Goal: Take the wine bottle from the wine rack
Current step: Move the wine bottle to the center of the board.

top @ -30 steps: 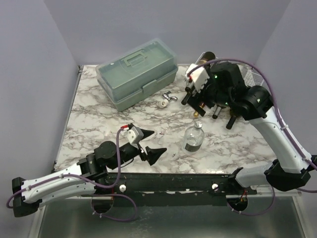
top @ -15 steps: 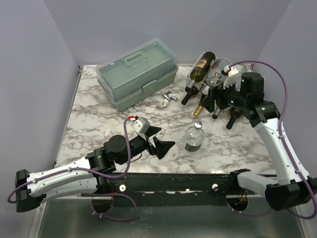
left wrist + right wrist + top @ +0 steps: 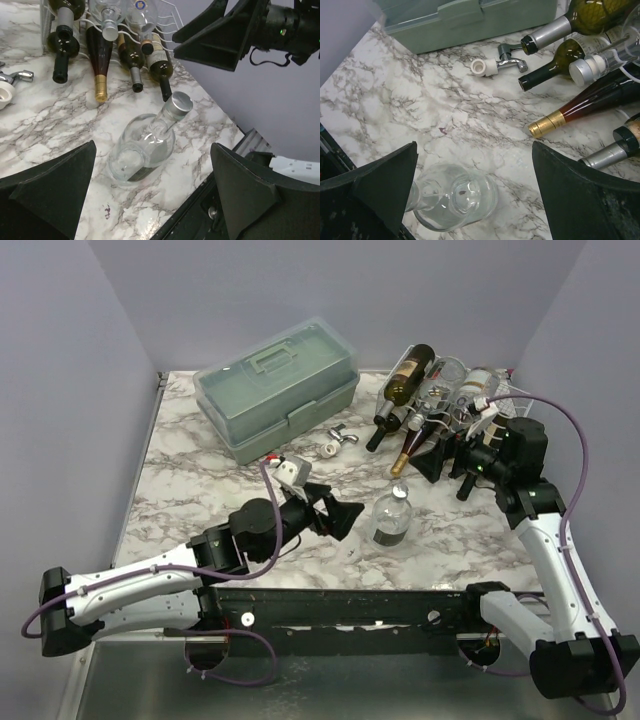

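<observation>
The white wire wine rack (image 3: 503, 392) stands at the back right and holds several wine bottles lying with their necks toward the table's middle. Among them are a green bottle (image 3: 408, 377) and a dark one with a gold foil neck (image 3: 412, 450), (image 3: 99, 59), (image 3: 580, 109). My right gripper (image 3: 449, 464) hangs open just in front of the bottle necks and touches none of them. Near the table's middle my left gripper (image 3: 337, 512) is open, with nothing between its fingers. It points at an upright clear bottle (image 3: 392, 519), (image 3: 145, 148), (image 3: 451, 201).
A pale green toolbox (image 3: 278, 390) sits at the back left. A small metal tap fitting with a white cap (image 3: 338, 439), (image 3: 500, 63) lies between the toolbox and the rack. The clear bottle stands between the two grippers, near the front edge.
My right gripper has pulled back from over the rack toward the near right, uncovering the bottles. My left arm has reached forward and right, toward the clear bottle.
</observation>
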